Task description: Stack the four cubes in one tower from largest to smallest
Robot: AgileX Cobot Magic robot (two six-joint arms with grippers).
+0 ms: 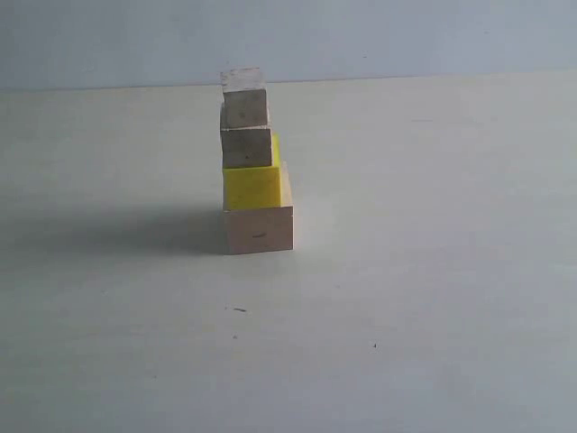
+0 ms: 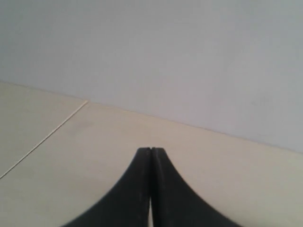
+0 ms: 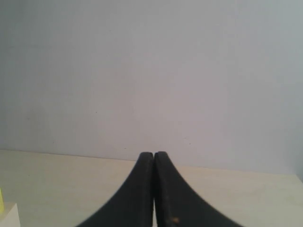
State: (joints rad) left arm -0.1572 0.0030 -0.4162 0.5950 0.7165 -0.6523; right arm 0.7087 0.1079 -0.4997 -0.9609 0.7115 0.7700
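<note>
Four-high, the tower (image 1: 251, 162) stood in the exterior view, its upper cubes (image 1: 246, 148) crowding the left edge of the largest pale cube (image 1: 259, 229); a jolt could have tipped them. In the left wrist view, the left gripper (image 2: 150, 158) was closed and empty. In the right wrist view, the right gripper (image 3: 154, 161) was closed and empty, with that cube's corner perhaps near enough to clip.

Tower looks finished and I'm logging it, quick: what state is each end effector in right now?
Left end effector: closed, holding nothing.
Right end effector: closed, holding nothing.

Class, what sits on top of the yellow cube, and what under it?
On top: a greyish wood cube bearing a smaller greyish cube. Under: the pale wood cube. Touching faces are covered.
</note>
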